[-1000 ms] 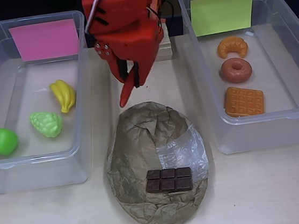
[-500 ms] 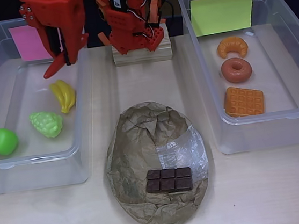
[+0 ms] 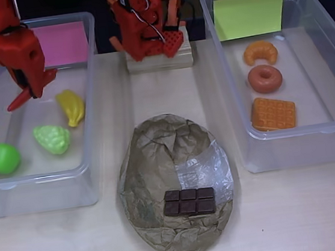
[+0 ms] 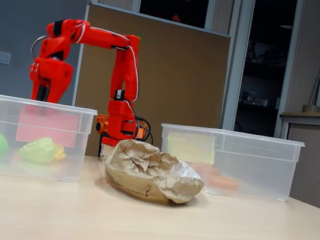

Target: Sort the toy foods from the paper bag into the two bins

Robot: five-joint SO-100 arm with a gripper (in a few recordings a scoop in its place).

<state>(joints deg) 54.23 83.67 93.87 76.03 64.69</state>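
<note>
In the overhead view's upper left we hold the gripper (image 3: 23, 93), clamped on the red chili (image 3: 17, 101), above the pink-sheet bin (image 3: 93, 164) because fruits (image 3: 53, 138) lie there, while the chocolate bar (image 3: 189, 201) waits on the paper bag (image 3: 159, 157) at lower centre.

Pale wood-grain bench (image 3: 298, 213). Crumpled paper bag (image 3: 165, 162) lies at centre, toward 6 o'clock. Clear bin with pink sheet (image 3: 90, 110) stands at 9 o'clock; clear bin with yellow-green sheet (image 3: 227, 94) at 3 o'clock. Arm's wooden base block (image 3: 159, 58) sits at 12 o'clock between the bins.
</note>
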